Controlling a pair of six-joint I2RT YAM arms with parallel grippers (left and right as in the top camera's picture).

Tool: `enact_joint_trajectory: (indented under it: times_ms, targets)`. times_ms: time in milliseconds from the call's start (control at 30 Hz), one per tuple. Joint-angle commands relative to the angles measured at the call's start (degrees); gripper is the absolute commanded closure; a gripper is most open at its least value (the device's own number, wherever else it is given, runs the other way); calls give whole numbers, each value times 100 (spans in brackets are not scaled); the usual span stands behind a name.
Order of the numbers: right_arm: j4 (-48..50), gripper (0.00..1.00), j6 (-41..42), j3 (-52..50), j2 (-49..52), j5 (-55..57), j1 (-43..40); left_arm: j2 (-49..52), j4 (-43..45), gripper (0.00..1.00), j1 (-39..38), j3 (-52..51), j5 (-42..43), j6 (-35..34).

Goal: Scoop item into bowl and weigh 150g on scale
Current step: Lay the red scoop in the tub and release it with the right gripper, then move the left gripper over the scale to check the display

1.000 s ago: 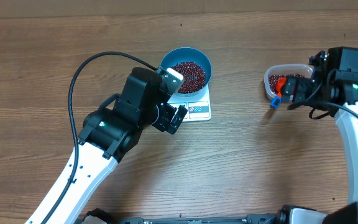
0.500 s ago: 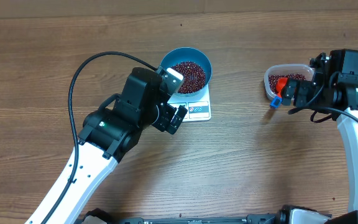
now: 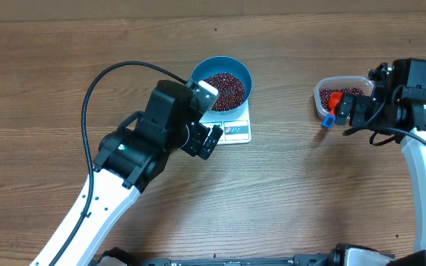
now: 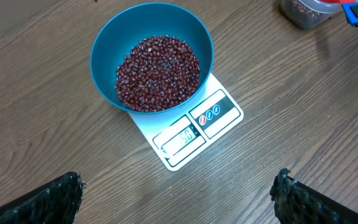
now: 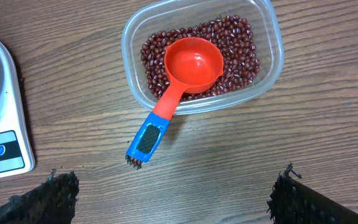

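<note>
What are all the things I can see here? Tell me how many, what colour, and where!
bowl: one, blue, on the scale
beans: lots, dark red-brown, heaped in the bowl
scale: one, white, on the table under the bowl
tub: one, clear plastic, on the table right of the scale
other beans: lots, dark red-brown, in the tub
scoop: one, red with a blue handle tip, cup in the tub, handle poking out over the rim
table: one, brown wood, under everything
left end effector: one, black, open and empty, by the scale
right end effector: one, black, open and empty, by the tub
</note>
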Motion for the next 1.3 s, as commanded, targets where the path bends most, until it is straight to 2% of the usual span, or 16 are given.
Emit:
enact_joint_trajectory:
  times_ms: [0, 300, 500, 1267]
  targets:
    - [9, 0, -31, 153, -66, -28, -15, 33, -7, 0, 20, -24, 44, -96]
    - [9, 0, -31, 153, -66, -28, -15, 295, 55, 0, 15, -24, 238, -101]
    - [9, 0, -31, 153, -66, -28, -15, 815, 540, 0, 13, -24, 616, -1047]
    - [9, 0, -31, 153, -66, -28, -15, 933, 483, 1, 11, -24, 553, -1038]
